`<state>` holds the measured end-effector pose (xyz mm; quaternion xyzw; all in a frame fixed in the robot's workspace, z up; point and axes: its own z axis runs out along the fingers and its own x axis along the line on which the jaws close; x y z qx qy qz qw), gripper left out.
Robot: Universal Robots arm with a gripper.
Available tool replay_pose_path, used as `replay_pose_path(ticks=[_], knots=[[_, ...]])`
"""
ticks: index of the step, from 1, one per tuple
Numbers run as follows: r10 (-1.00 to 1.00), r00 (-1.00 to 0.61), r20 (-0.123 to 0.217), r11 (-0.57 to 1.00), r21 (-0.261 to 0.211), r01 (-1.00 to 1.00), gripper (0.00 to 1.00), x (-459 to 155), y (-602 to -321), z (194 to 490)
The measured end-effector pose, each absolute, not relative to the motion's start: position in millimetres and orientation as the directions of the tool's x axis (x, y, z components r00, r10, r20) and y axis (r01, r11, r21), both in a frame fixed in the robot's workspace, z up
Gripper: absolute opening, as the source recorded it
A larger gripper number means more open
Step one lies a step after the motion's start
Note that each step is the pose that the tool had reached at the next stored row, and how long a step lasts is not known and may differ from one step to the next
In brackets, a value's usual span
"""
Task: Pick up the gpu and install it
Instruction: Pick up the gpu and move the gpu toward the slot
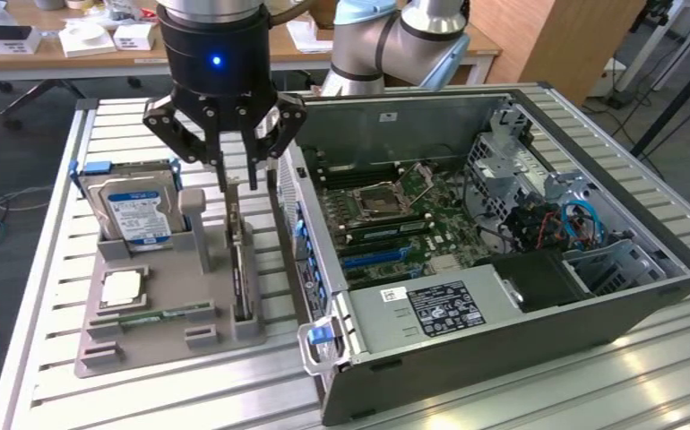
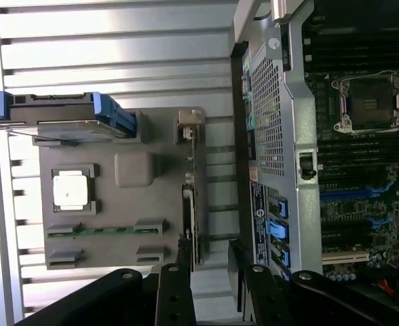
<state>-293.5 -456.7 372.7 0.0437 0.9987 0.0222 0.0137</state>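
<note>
The gpu [image 1: 245, 273] is a thin dark card standing on edge in a slot of the grey holder [image 1: 166, 345], right beside the open computer case [image 1: 441, 385]. In the wrist view the gpu [image 2: 193, 204] appears as a narrow strip with its silver bracket at one end. My gripper [image 1: 245, 182] hangs just above the card's nearer part, open, with one finger on either side of the card's line and nothing between them. The wrist view has the gripper [image 2: 208, 252] with its dark fingertips [image 2: 184, 250] straddling the card's line.
The holder also carries a silver hard drive [image 1: 137, 213] with a blue label, a square processor [image 1: 122, 288] and a green memory stick [image 1: 156, 315]. Inside the case lies the motherboard [image 1: 381, 219] with blue slots. The case wall stands close to the card. A slatted metal table [image 1: 632, 376] bears everything.
</note>
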Motion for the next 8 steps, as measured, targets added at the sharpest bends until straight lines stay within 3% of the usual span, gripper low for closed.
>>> replay_pose_path(ticks=[8], knots=[[0.088, -0.996, -0.026, 0.995, 0.046, 0.087, 0.36, -293.5, -457.1, 359.2]])
